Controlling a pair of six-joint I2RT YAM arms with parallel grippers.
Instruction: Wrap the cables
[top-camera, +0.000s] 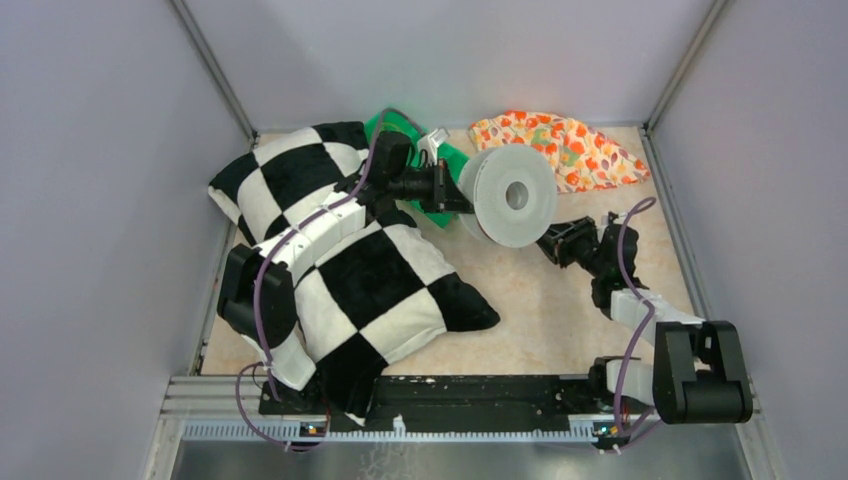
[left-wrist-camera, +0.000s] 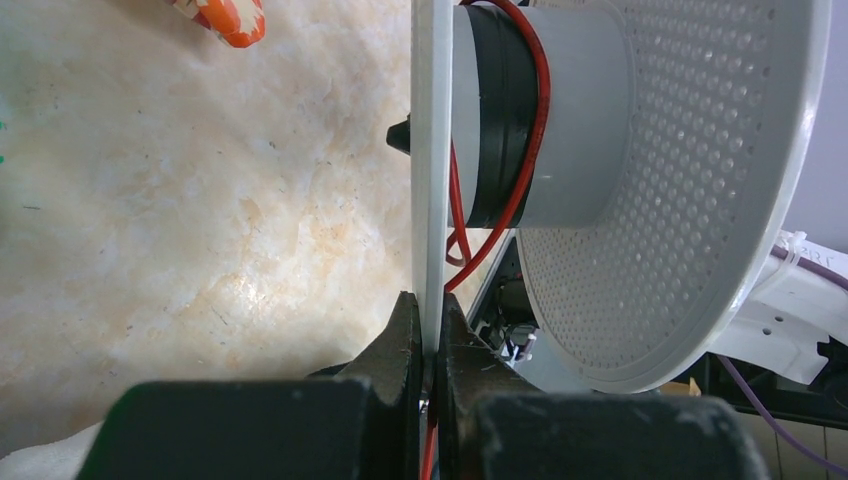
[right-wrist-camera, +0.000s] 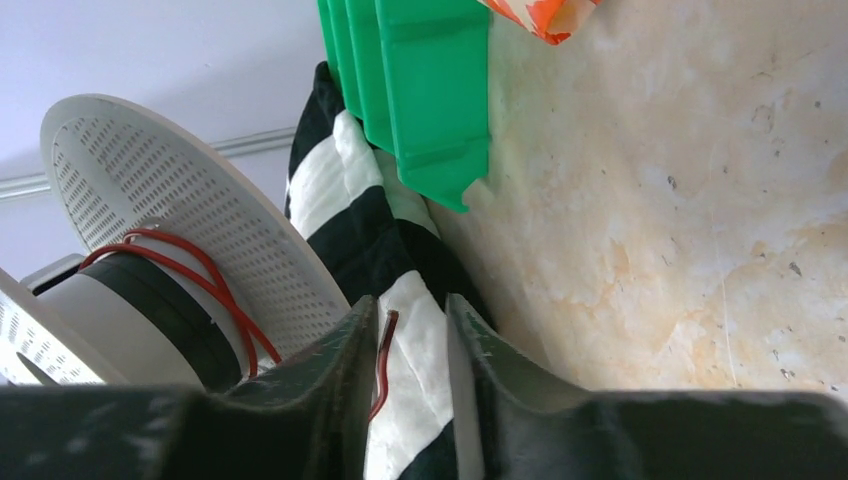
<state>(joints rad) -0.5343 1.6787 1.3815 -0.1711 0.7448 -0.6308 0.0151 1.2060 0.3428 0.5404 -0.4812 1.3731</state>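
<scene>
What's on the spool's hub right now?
A black band and a few loose turns of red cable sit on the grey hub. The hub's far side is hidden, so the wraps can't be counted.

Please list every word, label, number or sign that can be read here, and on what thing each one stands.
No text can be read.
The white spool, the green tray, the checkered pillows and the flowered cloth show no writing.
Faint dark marks on the white plastic part at the right of the left wrist view are too blurred to read.
</scene>
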